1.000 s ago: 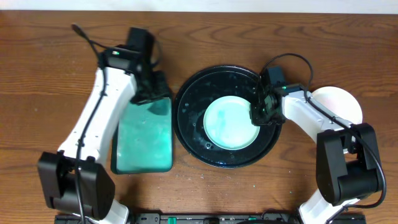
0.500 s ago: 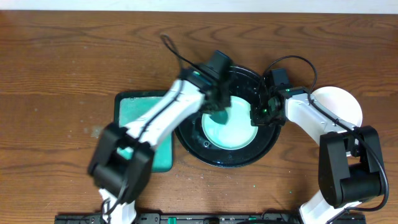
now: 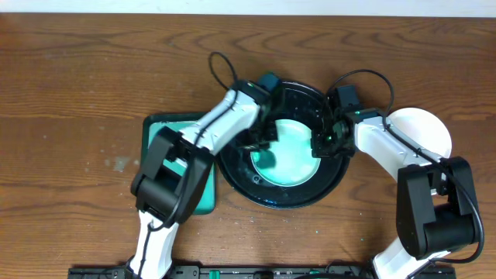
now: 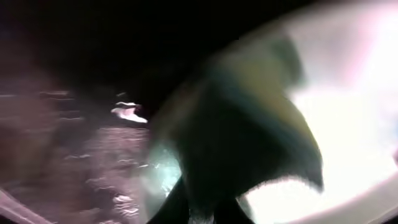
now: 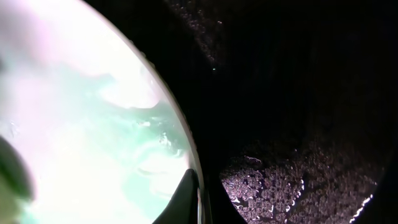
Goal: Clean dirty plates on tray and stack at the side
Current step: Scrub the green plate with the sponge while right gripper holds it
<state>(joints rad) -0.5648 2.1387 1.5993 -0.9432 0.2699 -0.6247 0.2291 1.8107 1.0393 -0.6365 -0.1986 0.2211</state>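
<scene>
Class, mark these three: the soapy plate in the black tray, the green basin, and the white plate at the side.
soapy plate (image 3: 293, 159), overhead view, its green-washed middle.
green basin (image 3: 164, 129), overhead view, top left corner.
white plate (image 3: 425, 128), overhead view, bare upper face.

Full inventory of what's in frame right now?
table: 1, brown wood, under everything
round tray: 1, black, wet, centre
dirty plate: 1, white with green liquid, inside the round tray
white plate: 1, on the table right of the round tray, partly under the right arm
rectangular tray: 1, green, left of the round tray, partly under the left arm
left claw: 1, over the dirty plate's left part, wrist view blurred
right claw: 1, at the dirty plate's right rim
</scene>
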